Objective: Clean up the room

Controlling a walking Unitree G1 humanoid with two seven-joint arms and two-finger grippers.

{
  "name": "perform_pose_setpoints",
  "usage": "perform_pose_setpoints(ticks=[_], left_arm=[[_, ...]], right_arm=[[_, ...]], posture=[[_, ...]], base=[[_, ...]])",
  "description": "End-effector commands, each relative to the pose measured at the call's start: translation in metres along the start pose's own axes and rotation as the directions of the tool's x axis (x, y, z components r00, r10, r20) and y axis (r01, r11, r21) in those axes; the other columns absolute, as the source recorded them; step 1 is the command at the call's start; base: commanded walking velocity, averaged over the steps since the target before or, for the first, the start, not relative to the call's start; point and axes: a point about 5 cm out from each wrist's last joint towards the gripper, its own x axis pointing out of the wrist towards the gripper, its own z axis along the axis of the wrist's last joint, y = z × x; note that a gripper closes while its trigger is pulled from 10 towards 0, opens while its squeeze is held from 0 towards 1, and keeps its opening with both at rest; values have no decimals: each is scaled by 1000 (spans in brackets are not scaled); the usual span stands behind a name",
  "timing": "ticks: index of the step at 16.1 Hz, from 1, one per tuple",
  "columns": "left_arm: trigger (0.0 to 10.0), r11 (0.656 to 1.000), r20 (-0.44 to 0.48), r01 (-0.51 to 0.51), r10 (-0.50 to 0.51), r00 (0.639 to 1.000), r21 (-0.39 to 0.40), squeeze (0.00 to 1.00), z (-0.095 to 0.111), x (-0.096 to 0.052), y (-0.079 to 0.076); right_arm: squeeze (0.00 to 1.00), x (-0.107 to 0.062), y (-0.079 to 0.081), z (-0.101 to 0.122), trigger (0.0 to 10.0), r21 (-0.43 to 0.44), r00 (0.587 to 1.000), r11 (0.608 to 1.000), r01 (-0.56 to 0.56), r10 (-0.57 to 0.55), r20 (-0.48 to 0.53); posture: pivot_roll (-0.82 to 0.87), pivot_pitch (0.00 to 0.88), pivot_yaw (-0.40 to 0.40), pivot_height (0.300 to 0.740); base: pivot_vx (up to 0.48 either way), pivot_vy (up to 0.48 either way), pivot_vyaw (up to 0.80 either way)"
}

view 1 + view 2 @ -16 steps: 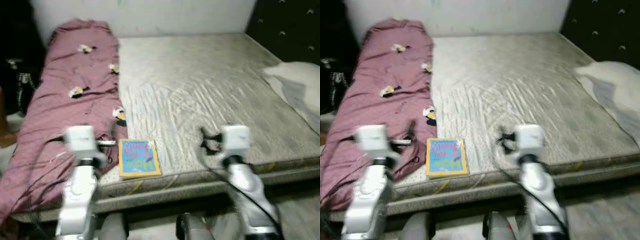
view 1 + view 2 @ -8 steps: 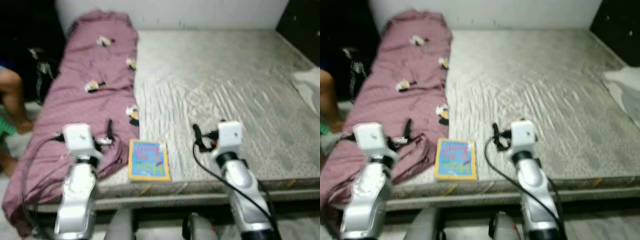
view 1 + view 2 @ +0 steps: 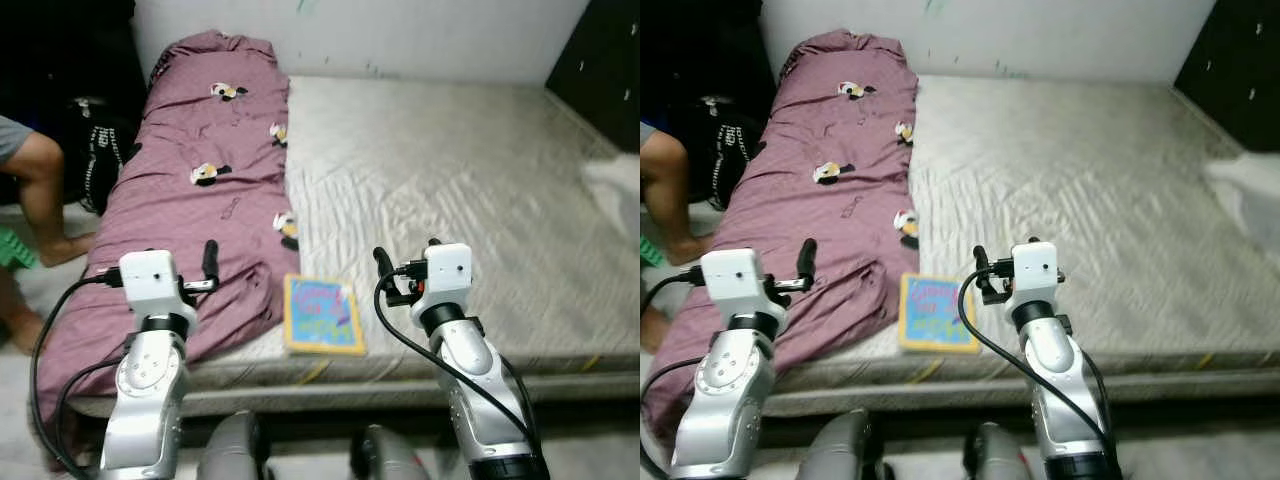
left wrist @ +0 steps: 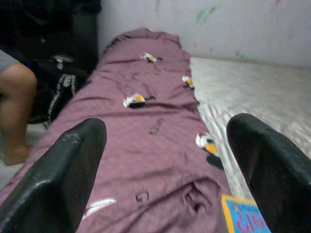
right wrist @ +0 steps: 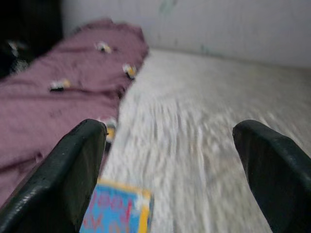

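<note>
A blue book with a yellow border (image 3: 322, 314) lies flat at the mattress's near edge, right beside a purple blanket with small bird prints (image 3: 195, 200). The blanket covers the left strip of the bed. My left gripper (image 4: 167, 165) is open and empty, raised over the blanket's near end, left of the book. My right gripper (image 5: 172, 170) is open and empty too, hovering above the mattress (image 3: 460, 170) just right of the book. The book's corner (image 4: 243, 218) sits below and to the right of the left fingers, and the book (image 5: 119, 213) lies below the right ones.
A person's bare leg (image 3: 40, 185) stands on the floor left of the bed, next to a black bag (image 3: 95, 150). A white cloth (image 3: 615, 190) lies at the bed's right edge. A dark headboard (image 3: 600, 70) is at the far right, a white wall behind.
The camera has swung left and sharpened, so the person's leg has come into view and the white cloth has slid to the edge. Both arms have shifted and turned a little; the book has not moved.
</note>
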Motion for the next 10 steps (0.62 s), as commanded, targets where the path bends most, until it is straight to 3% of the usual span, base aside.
perform_pose_setpoints(ticks=[1, 10], left_arm=[[10000, 1000, 2, 5, -5, 1000, 10, 0, 1, 0, 0], [10000, 1000, -5, 1, -1, 1000, 30, 0, -2, 1, 1]], right_arm=[[0, 1, -2, 0, 10000, 7, 1000, 1000, 6, -6, -3], [0, 3, -2, 1, 10000, 33, 1000, 999, 9, -9, 0]], posture=[[-15, 0, -39, 660], [-17, 0, -37, 660]], base=[[0, 0, 0], [0, 0, 0]])
